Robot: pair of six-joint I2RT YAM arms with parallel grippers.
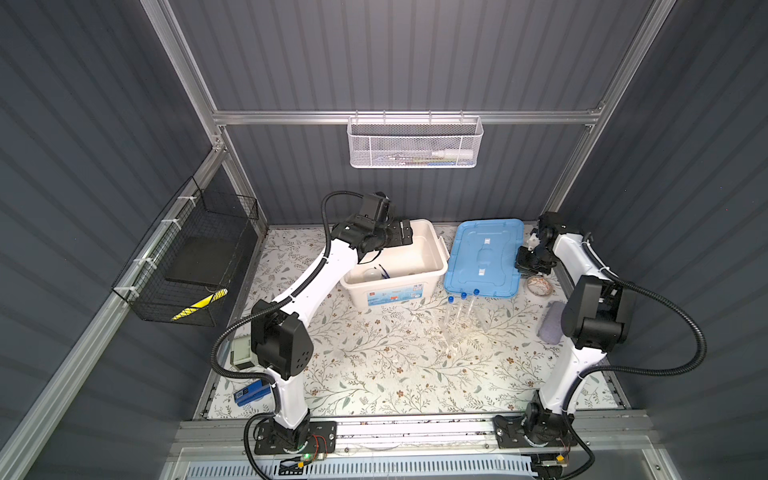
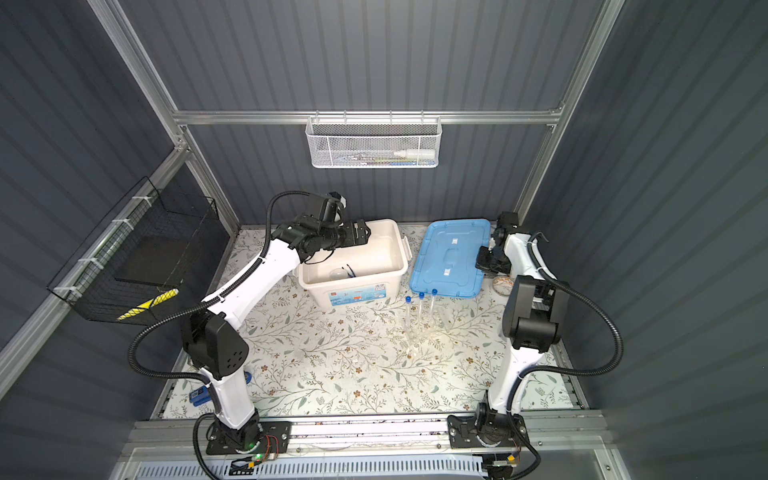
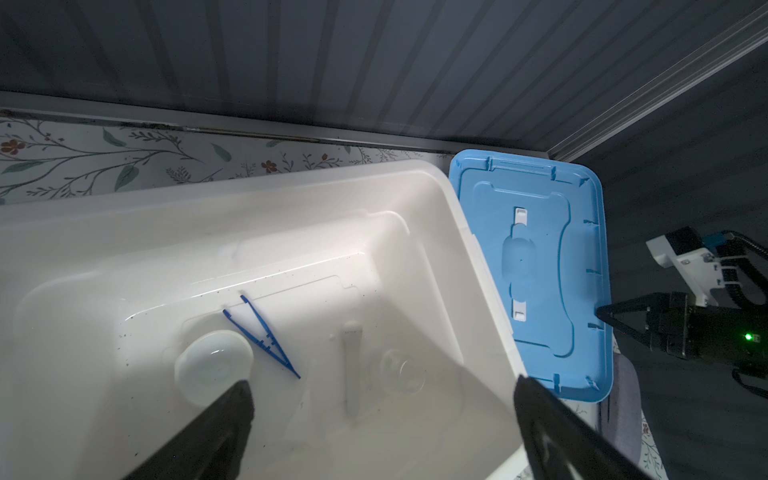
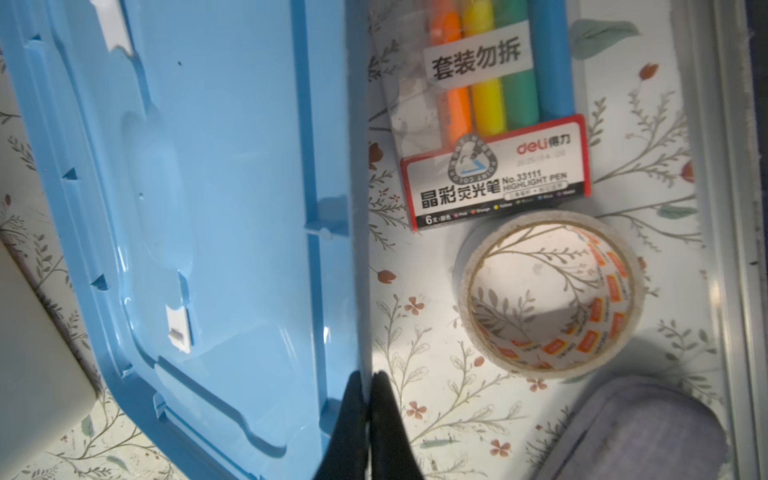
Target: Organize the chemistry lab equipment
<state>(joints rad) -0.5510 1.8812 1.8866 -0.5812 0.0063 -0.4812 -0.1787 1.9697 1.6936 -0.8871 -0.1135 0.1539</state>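
Note:
My left gripper (image 3: 382,384) hangs open over the white bin (image 3: 249,187), with nothing between its fingers. On the bin floor lie a white dish (image 3: 212,365), dark blue tweezers (image 3: 262,336), a white pestle (image 3: 352,365) and a small clear glass piece (image 3: 401,370). Blue-capped test tubes (image 1: 463,305) stand in a clear rack (image 1: 453,332) on the table in front of the blue lid (image 1: 482,257). My right gripper (image 4: 368,376) is shut on the right edge of the blue lid (image 4: 208,208), which lies flat beside the bin (image 1: 440,249).
Right of the lid lie a pack of highlighters (image 4: 494,124), a tape roll (image 4: 548,291) and a grey cloth (image 4: 644,428). A white mesh basket (image 1: 415,145) hangs on the back wall. A black wire basket (image 1: 187,257) hangs on the left wall.

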